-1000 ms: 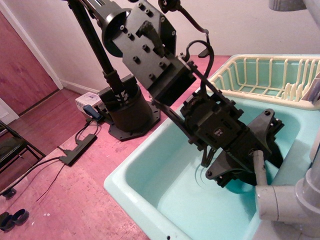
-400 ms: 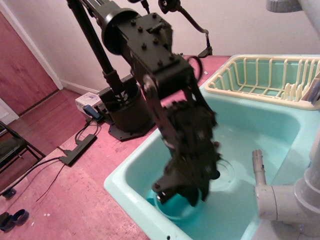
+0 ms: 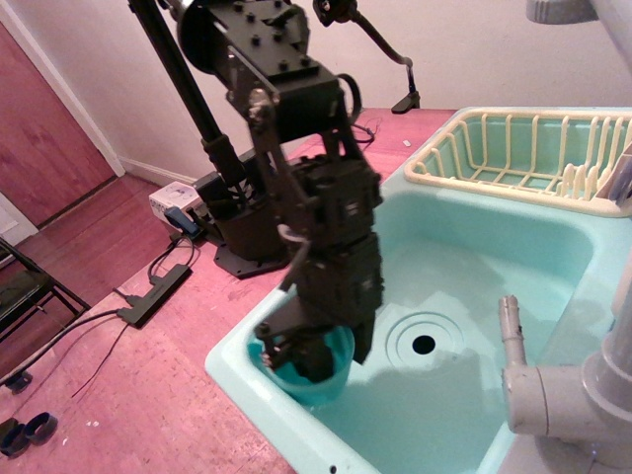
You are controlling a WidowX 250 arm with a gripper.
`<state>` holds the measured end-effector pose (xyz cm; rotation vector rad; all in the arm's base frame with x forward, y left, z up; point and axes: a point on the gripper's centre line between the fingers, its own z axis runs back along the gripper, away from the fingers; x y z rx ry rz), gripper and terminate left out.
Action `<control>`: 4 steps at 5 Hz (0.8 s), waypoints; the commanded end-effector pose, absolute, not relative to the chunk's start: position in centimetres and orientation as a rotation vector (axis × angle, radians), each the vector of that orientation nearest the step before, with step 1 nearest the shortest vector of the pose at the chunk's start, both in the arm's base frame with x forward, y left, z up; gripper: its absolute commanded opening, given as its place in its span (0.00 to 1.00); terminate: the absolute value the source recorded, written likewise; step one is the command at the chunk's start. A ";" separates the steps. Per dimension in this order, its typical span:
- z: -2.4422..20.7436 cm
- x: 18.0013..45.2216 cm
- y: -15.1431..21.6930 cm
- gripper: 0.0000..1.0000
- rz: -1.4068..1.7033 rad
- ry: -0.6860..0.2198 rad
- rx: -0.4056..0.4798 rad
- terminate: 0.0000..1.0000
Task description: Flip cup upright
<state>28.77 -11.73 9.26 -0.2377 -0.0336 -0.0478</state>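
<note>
My tool (image 3: 314, 357) grasps the cup (image 3: 318, 375) by its rim; the cup hangs below it, mouth up. Flipping looks done; setting down and letting go remain.

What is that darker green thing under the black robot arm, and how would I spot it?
Start at the pale mint sink with the cream dish rack behind it. At the sink's near-left corner, under the black gripper, is the cup: a small teal-green plastic one with its open mouth up. It is darker and more see-through than the sink, with smooth tapered walls and a handle on its left side.
</note>
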 end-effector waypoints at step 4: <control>14.0 30.5 -9.5 1.00 -0.188 -0.077 -0.141 1.00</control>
